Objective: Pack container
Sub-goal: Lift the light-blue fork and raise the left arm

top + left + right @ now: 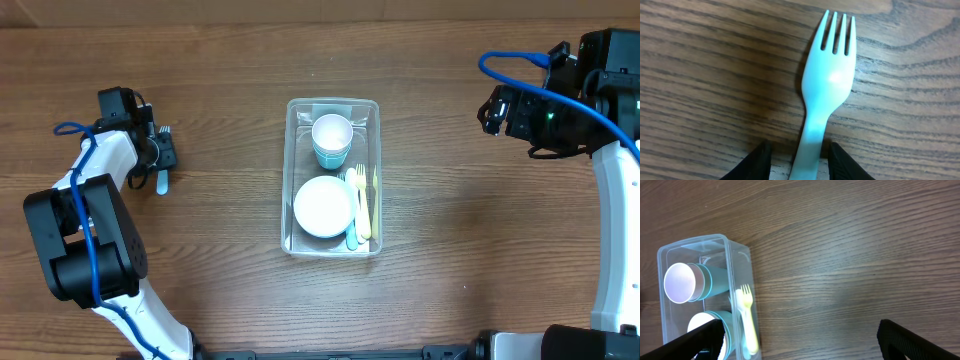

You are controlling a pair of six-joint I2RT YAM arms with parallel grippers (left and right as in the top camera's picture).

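The clear plastic container stands at the table's middle. It holds a teal cup standing upright, a teal bowl, a yellow fork and a teal utensil. A light teal fork lies on the table at the far left. My left gripper is low over it, and in the left wrist view its fingers straddle the fork's handle with gaps on both sides, open. My right gripper is open and empty at the far right, well away from the container.
Bare wood table lies between the container and the right arm. The left arm's base stands at the front left. The right arm's blue cable loops at the back right.
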